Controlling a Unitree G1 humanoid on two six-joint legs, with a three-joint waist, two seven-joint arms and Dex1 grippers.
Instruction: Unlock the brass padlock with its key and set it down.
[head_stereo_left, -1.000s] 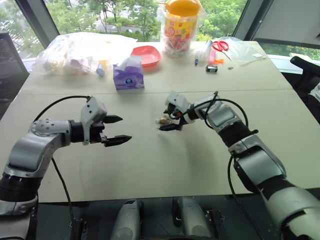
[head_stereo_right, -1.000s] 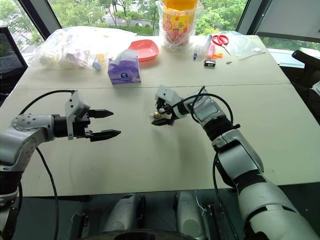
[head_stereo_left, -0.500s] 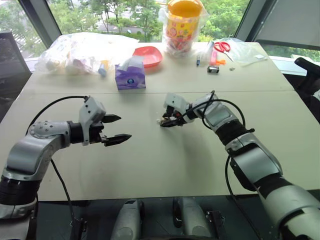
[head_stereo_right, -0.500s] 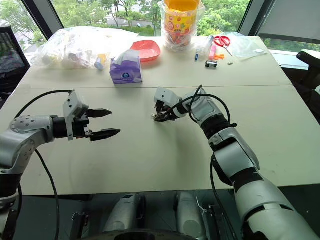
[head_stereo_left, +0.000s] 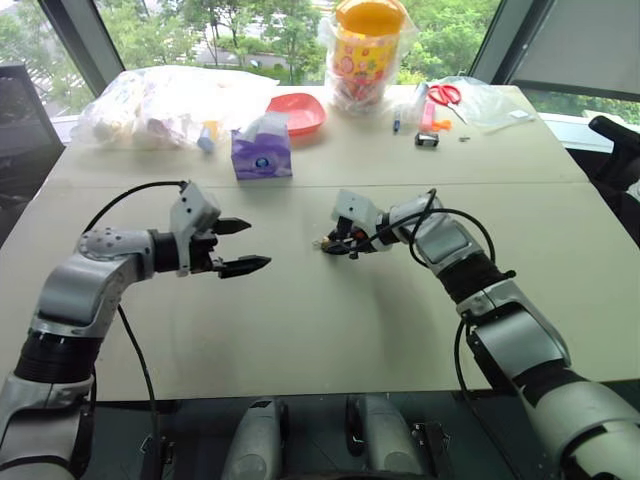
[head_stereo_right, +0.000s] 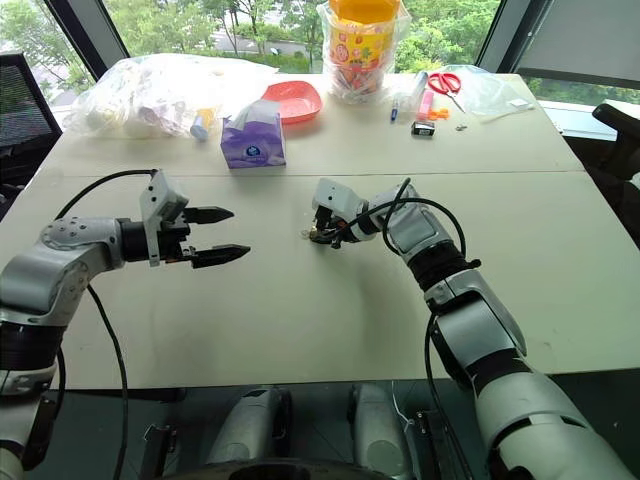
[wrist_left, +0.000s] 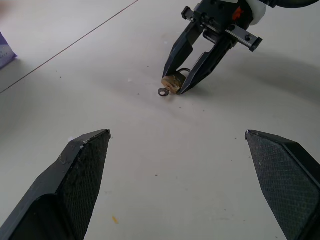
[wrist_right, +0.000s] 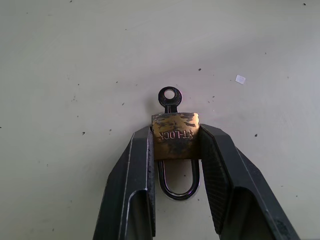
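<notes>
Both right gripper (wrist_right: 175, 145) jaws pinch brass padlock (wrist_right: 175, 135), key (wrist_right: 169, 98) protruding.

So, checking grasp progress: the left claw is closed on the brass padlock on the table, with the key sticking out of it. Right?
Not the left one: the right claw is closed on the brass padlock, as the right wrist view shows. The key does stick out of it; the left claw is open, apart.
</notes>
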